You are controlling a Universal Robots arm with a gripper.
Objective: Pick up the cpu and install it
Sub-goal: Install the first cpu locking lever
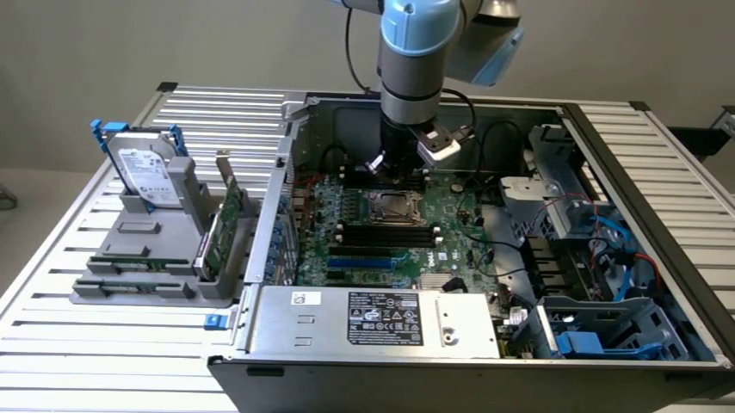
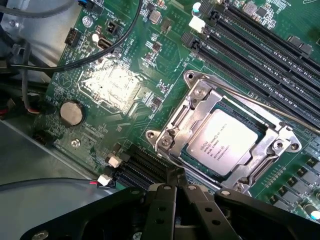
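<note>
Nearest, the power supply [image 1: 379, 317] fronts the open computer case [image 1: 643, 258] on the slatted desk [image 1: 69, 344]. Beyond it the cpu [image 2: 224, 142] lies seated in its socket frame [image 2: 172, 132]. The end effector [image 2: 180, 192] hangs clenched and empty just beside it; drifting sideways, it could scrape the motherboard [image 2: 120, 90].

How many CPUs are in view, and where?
1. The cpu sits in the metal socket frame on the motherboard, just ahead of the gripper, whose jaws are shut. No other shows.
</note>
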